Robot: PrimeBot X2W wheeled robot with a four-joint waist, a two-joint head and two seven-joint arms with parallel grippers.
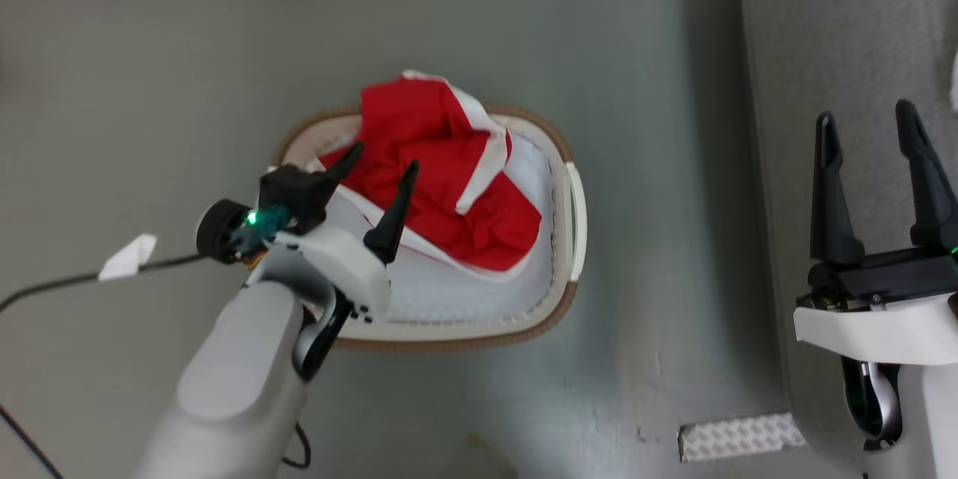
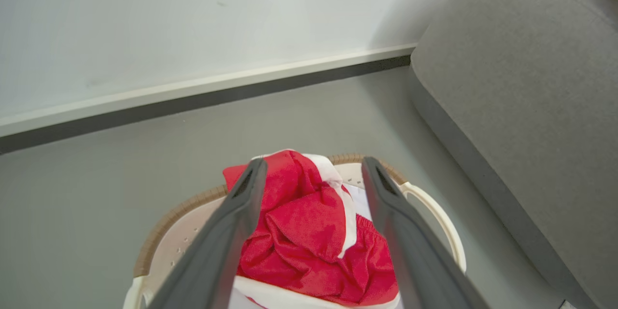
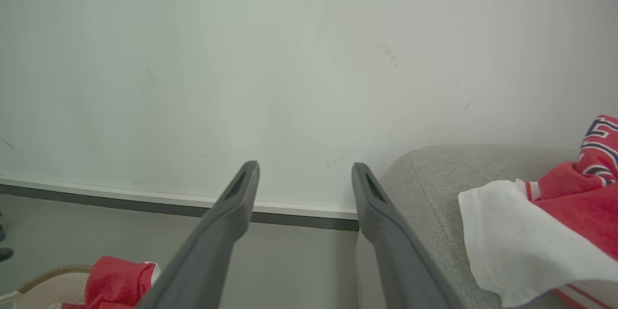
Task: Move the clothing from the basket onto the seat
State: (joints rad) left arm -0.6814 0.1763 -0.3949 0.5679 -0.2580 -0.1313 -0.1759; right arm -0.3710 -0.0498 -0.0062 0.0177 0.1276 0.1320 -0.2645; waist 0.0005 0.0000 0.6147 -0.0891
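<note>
The basket (image 1: 572,217), a rounded cream-white plastic tub with a brown edge band, a perforated rim and a pale lining, stood on the grey floor (image 1: 187,52) at the centre of the head view. The grey fabric sofa (image 1: 846,30) lay at 3 o'clock from it, apart from it across a strip of floor.

A red garment (image 1: 441,172) lay crumpled in the basket, heaped toward 11 o'clock and rising over the rim there. Its fabric was soft and creased. A broad white band ran across the folds, and white trim edged its border toward 6 o'clock.

The left gripper (image 1: 385,156) reached in from 8 o'clock of the basket. Its fingers were spread, one to either side of the garment's 9 o'clock portion. Contact with the fabric could not be determined.

The right gripper (image 1: 865,112) hung over the sofa's near edge, its fingers spread with nothing between them.

In the right wrist view, a second garment (image 3: 569,231) rested on the sofa at 4 o'clock from those fingers. It was red with a large white panel, thin red stripes and a dark-and-white striped pattern.
</note>
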